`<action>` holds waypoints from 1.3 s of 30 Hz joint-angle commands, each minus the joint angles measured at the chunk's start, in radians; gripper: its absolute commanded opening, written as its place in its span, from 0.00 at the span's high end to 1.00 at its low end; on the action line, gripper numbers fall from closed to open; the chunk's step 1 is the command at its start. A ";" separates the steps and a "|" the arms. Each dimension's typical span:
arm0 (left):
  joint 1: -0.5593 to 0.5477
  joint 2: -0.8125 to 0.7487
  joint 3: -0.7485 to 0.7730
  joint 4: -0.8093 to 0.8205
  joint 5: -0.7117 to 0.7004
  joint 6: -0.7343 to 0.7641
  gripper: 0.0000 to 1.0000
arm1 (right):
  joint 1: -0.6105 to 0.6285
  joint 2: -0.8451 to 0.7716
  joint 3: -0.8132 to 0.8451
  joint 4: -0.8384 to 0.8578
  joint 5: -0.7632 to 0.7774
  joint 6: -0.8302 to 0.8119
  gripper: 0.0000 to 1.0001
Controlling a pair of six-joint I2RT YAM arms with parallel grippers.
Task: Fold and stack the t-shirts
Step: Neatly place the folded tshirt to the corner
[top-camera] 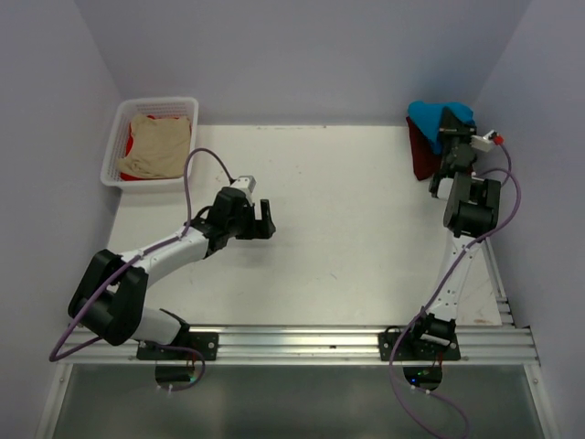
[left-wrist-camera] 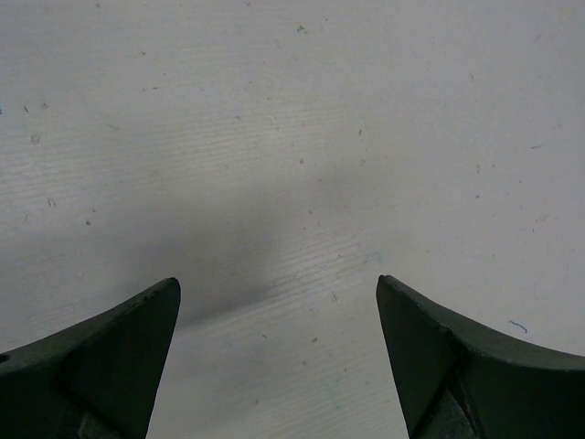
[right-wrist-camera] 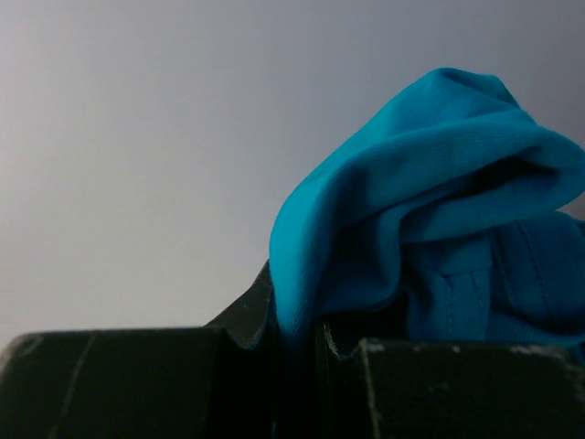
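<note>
Pinching the teal t-shirt [right-wrist-camera: 430,210], seen wrist-side and from above, is the right hand [right-wrist-camera: 297,343]; left hand [left-wrist-camera: 279,311] spread.

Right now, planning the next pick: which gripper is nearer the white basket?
Left. Left gripper hovers near-right of the basket; right gripper holds the teal t-shirt at the far-right corner.

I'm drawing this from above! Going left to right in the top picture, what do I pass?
White plastic lattice basket → left arm's open black fingers → teal-blue cloth t-shirt, pinched in the right arm's fingers.
</note>
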State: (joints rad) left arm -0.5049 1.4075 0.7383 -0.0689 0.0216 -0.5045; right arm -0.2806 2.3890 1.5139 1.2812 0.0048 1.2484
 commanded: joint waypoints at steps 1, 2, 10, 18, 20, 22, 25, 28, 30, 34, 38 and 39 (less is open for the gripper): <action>-0.003 -0.028 -0.011 0.037 -0.002 0.012 0.08 | 0.006 0.025 -0.021 0.115 0.000 -0.023 1.00; -0.003 -0.028 -0.013 0.037 -0.003 0.012 0.08 | 0.006 0.038 -0.029 0.101 -0.002 -0.021 1.00; -0.003 -0.028 -0.020 0.044 0.000 0.008 0.08 | 0.006 0.071 -0.103 0.015 -0.002 0.026 1.00; -0.003 -0.013 -0.016 0.054 0.015 0.004 0.08 | 0.008 0.029 -0.153 -0.134 0.004 0.086 1.00; -0.003 -0.016 -0.016 0.052 0.020 0.003 0.08 | 0.008 0.016 -0.170 -0.151 0.018 0.094 0.79; -0.003 -0.022 -0.016 0.049 0.015 0.001 0.07 | 0.008 0.001 -0.194 -0.158 0.030 0.097 0.03; -0.003 -0.027 -0.014 0.040 0.012 0.000 0.06 | 0.008 -0.057 -0.254 -0.160 0.044 0.095 0.01; -0.003 -0.038 -0.010 0.040 0.020 -0.005 0.06 | 0.009 -0.208 -0.357 -0.145 0.049 0.088 0.01; -0.003 -0.042 -0.008 0.040 0.026 -0.009 0.06 | 0.014 -0.299 -0.471 -0.157 0.058 0.080 0.01; -0.003 -0.077 0.006 0.031 0.043 -0.017 0.06 | 0.023 -0.546 -0.636 -0.429 0.018 0.063 0.01; -0.003 -0.145 0.009 0.015 0.037 -0.023 0.06 | 0.072 -0.757 -0.679 -0.787 -0.064 -0.152 0.01; -0.003 -0.163 0.007 0.020 0.023 -0.022 0.06 | 0.114 -0.801 -0.676 -0.843 -0.151 -0.226 0.01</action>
State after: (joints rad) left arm -0.5049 1.3235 0.7216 -0.0757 0.0483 -0.5129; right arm -0.2371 1.7050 0.8490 0.7158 -0.0227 1.2366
